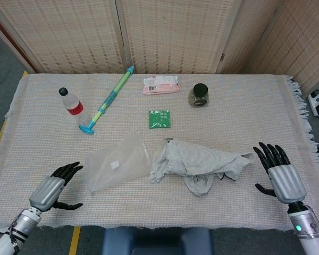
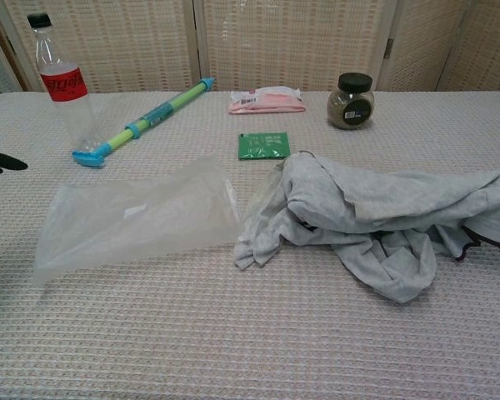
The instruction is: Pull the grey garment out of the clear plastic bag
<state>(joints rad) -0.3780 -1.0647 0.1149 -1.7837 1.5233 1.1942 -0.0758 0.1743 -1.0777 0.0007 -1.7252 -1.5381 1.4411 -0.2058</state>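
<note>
Even, bright indoor light, both views sharp

Soft overhead light spreads flat across the worktop [image 1: 244, 106], and shadows stay faint, just a thin dark rim under the grey garment [image 1: 199, 162] in the chest view. The clear plastic bag [image 2: 133, 221] carries pale milky sheen, no hard glare. The woven cloth texture reads crisply up close in the chest view. The head view bows slightly at its edges. The bottle [image 2: 62, 79] shows small highlights.
</note>
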